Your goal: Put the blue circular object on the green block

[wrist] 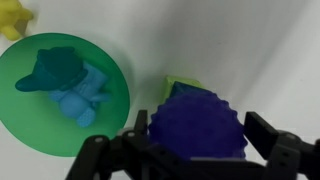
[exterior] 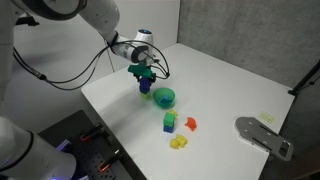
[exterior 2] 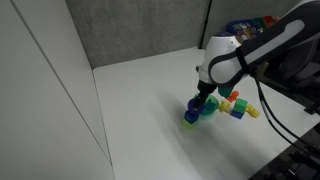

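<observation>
Starting at the left of my wrist view, I count one yellow piece (wrist: 10, 20) at the top corner. Next comes one green bowl (wrist: 20, 110) with two toys in it, one teal (wrist: 55, 68) and one light blue (wrist: 82, 100). Just right of the bowl is one green block (wrist: 178, 86), mostly hidden behind the single dark blue ball (wrist: 195, 118). The gripper (wrist: 198, 134) is open around that ball, with one dark finger to each side. I cannot tell whether the ball rests on the block or sits just clear of it. In an exterior view the ball (exterior: 146, 88) is low over the white counter (exterior: 230, 80), close beside the bowl and on its left. To the right of the bowl and well apart from the ball, I see four more small pieces. They are one green-and-blue (exterior: 169, 121), two yellow (exterior: 178, 143) and one orange (exterior: 189, 124). One grey flat device (exterior: 262, 135) lies farthest right, at the counter's edge.
</observation>
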